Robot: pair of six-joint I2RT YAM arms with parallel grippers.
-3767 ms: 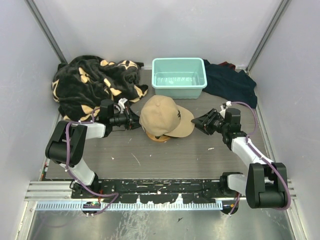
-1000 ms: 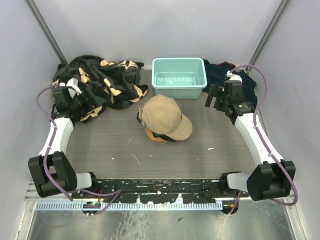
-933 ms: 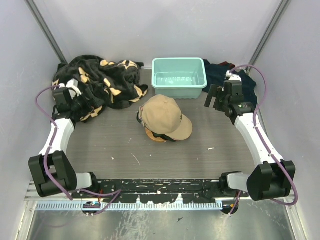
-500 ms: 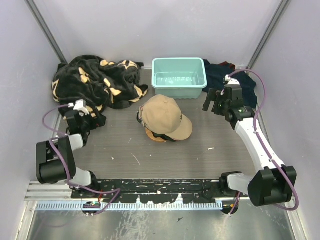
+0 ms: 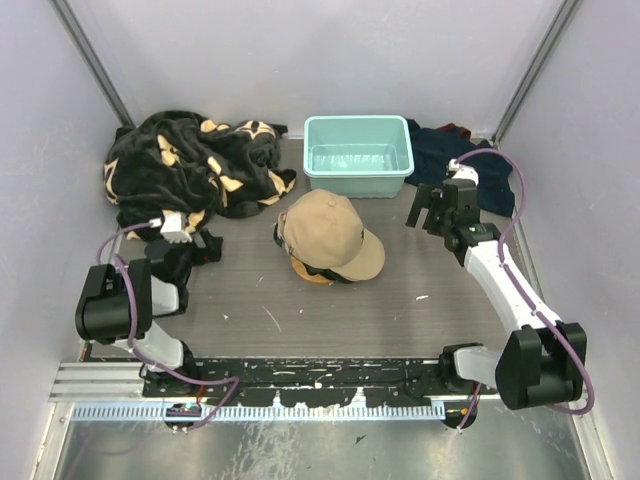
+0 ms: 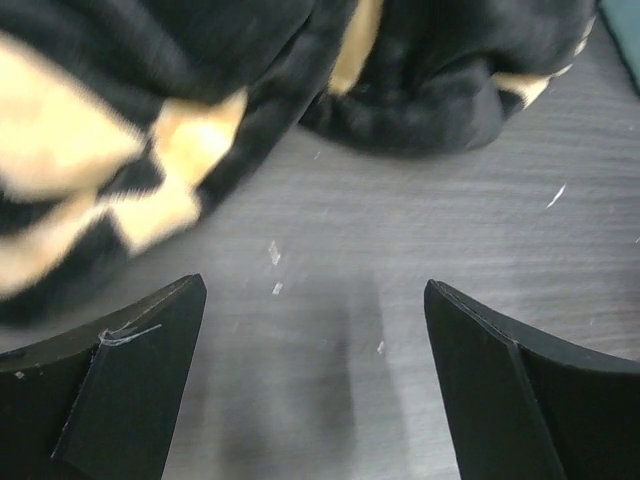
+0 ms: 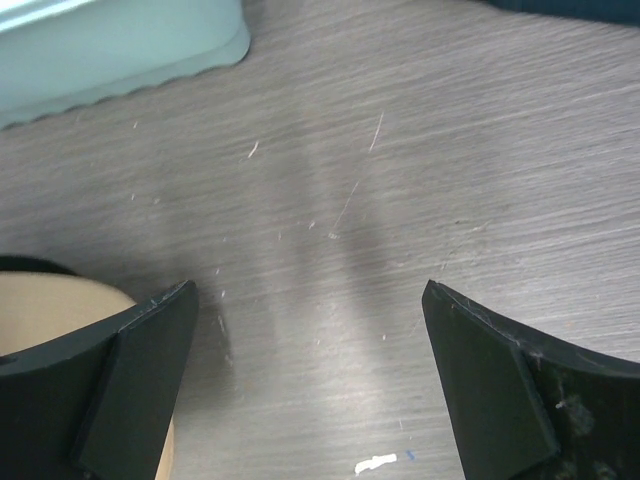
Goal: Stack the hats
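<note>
Around me stood plain pale lavender-grey walls (image 5: 300,60), meeting at the back in two slanted grey metal corner posts (image 5: 92,62) – one left, one right (image 5: 540,62). In front of me lay a grey wood-grain table top (image 5: 330,310), scuffed and dotted with small white flecks (image 7: 370,463). Its near edge carried a ribbed aluminium rail (image 5: 100,378), and below that a scratched, shiny steel sheet (image 5: 300,450) caught a dull glare. The light was soft and even – shadows on the grain were faint.

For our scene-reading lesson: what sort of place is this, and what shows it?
Probably a robot lab test cell: a left arm and right arm bolted to a metal rail, plain walls boxing in the table, staged props like the tan cap and teal tub.
</note>
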